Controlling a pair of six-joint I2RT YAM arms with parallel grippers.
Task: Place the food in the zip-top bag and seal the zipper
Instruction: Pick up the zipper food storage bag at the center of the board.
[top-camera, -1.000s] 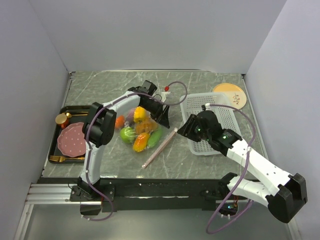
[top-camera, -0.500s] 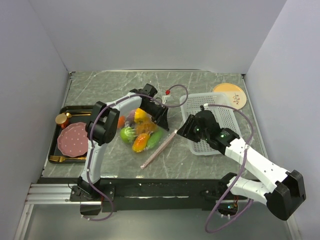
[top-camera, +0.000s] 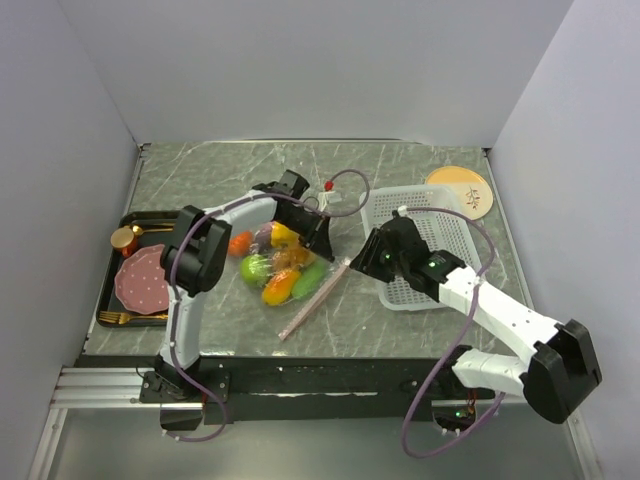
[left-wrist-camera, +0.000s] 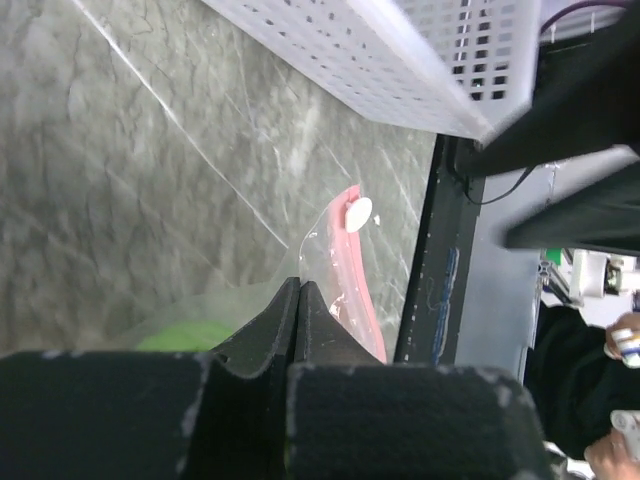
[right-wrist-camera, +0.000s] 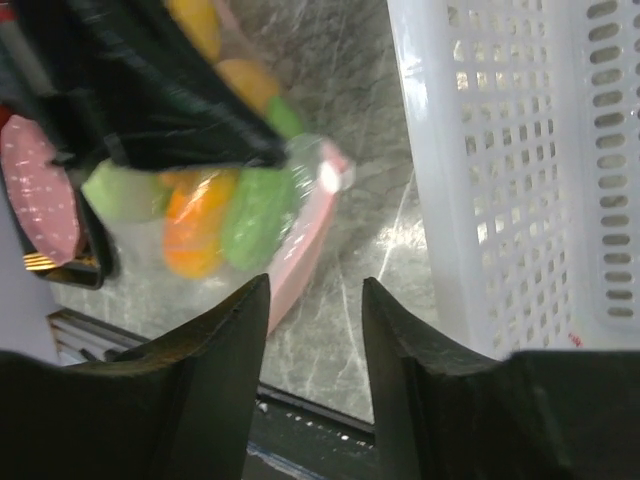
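Observation:
The zip-top bag (top-camera: 272, 262) lies mid-table with the food inside: a yellow pepper (top-camera: 283, 235), a lime (top-camera: 253, 268), a mango (top-camera: 278, 287) and a cucumber (top-camera: 308, 280). Its pink zipper (top-camera: 315, 298) runs diagonally toward the front edge. My left gripper (top-camera: 318, 242) is at the bag's far right corner. In the left wrist view this left gripper (left-wrist-camera: 299, 285) is shut on the clear film beside the zipper (left-wrist-camera: 350, 262). My right gripper (top-camera: 366, 262) hovers open next to the zipper's upper end. The zipper shows between the right gripper (right-wrist-camera: 315, 285) tips, just beside the left one.
A white slotted basket (top-camera: 425, 240) stands right of the bag, close behind my right gripper. A black tray (top-camera: 112, 300) at the left holds a pink plate (top-camera: 140, 278) and a gold cup (top-camera: 125, 240). A round tan plate (top-camera: 460, 188) sits at the back right.
My left gripper has gone from open to shut at the bag's corner and shifted slightly left. The right gripper has edged a little toward the bag.

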